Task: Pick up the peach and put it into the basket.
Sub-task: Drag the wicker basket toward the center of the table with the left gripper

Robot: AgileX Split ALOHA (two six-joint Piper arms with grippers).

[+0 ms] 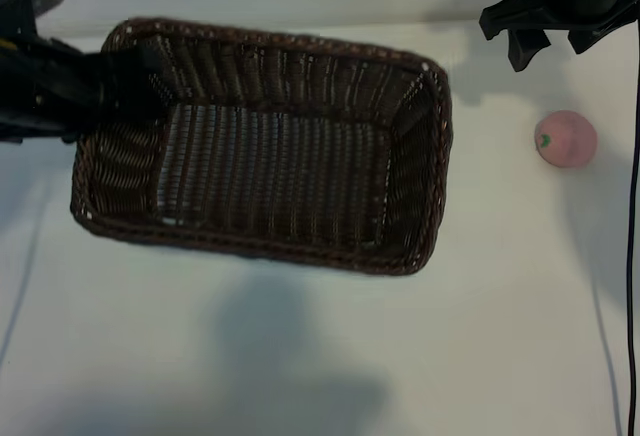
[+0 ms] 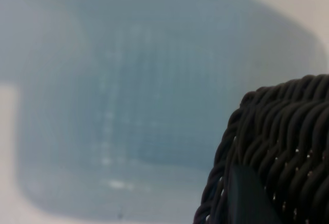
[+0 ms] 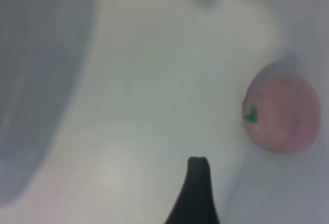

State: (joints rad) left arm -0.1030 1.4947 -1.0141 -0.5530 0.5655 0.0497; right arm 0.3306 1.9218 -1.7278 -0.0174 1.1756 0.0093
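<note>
The dark wicker basket [image 1: 265, 146], its left end gripped by the left gripper [image 1: 125, 81], hangs above the white table [image 1: 300, 356], while the peach [image 1: 566, 139] lies right of it below the wide-open, empty right gripper [image 1: 548, 41].

Both arms [image 1: 45, 81] are matte black, with a thin black cable [image 1: 634, 256]

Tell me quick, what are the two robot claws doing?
Left gripper: shut on the basket rim.
Right gripper: open, empty, near the peach.
</note>
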